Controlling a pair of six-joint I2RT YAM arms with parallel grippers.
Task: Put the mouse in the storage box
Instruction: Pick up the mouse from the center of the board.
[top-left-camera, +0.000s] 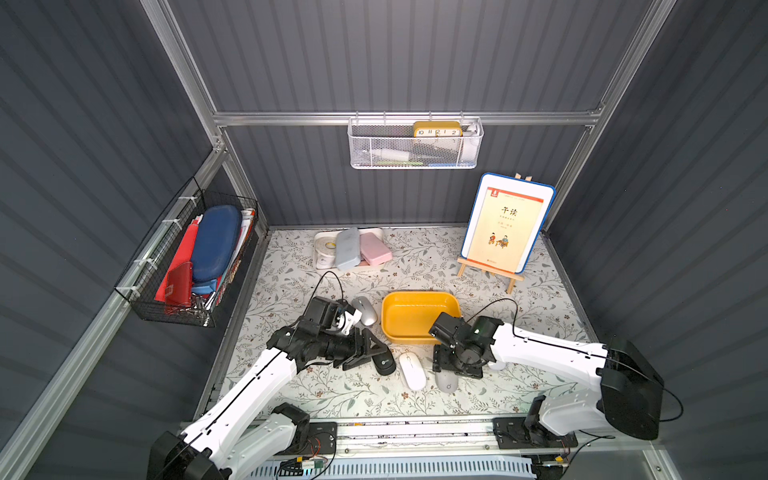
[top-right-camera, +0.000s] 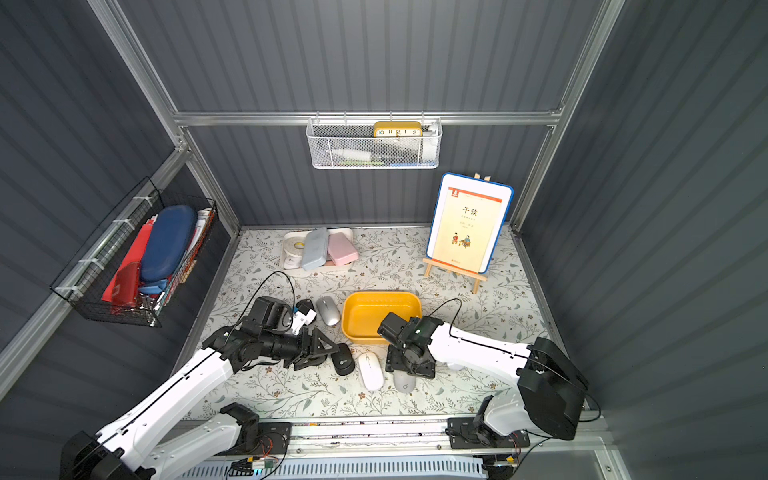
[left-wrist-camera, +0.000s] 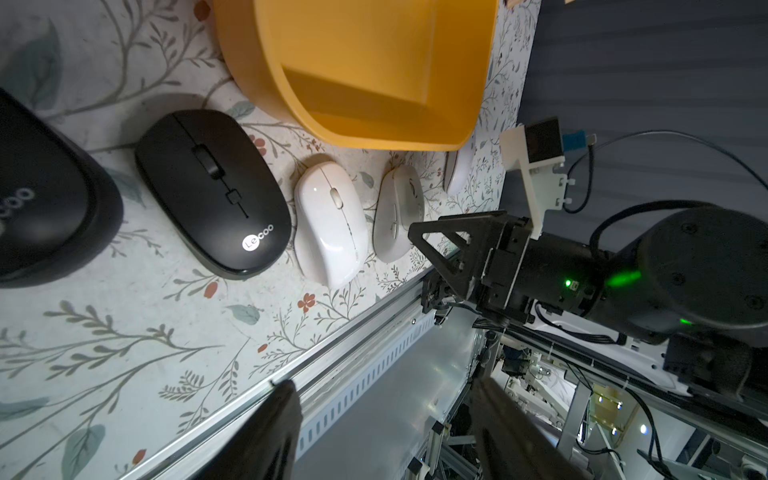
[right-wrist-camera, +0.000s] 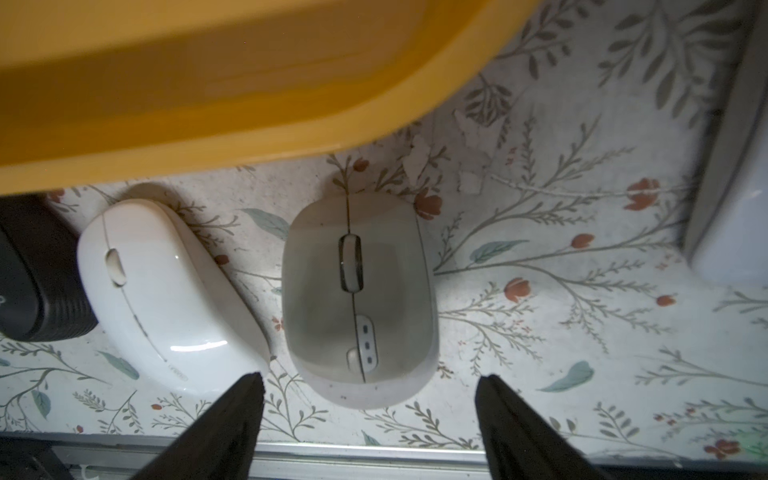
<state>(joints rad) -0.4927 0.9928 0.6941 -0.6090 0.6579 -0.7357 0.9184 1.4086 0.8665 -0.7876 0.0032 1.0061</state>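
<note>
The box sits mid-table, yellow and shallow. Every mouse in view lies on the table outside it.

In both top views a silver mouse lies just beside the box at its 9 o'clock. A row runs near the box's front wall. It has a black mouse at 7 o'clock, a white mouse at 6 o'clock and a grey mouse at 5 o'clock. A pale mouse at 4 o'clock shows only as a sliver under the right arm.

The left fingers stand apart and hold nothing. In the left wrist view only the table edge and the front rail show between the tips. In the top views they hang just beside the black mouse, at its 9 o'clock. A black body with similar lettering fills the edge of the left wrist view, close to the lens. I cannot tell from that view exactly where it lies on the table.

The right fingers are spread wide and empty, low over the table. In the right wrist view the grey mouse lies just ahead of the tips, in line with the gap but not between them. The white mouse lies just beside the grey one, and I cannot tell whether they touch. In the top views these fingers cover the grey mouse's far end.
</note>
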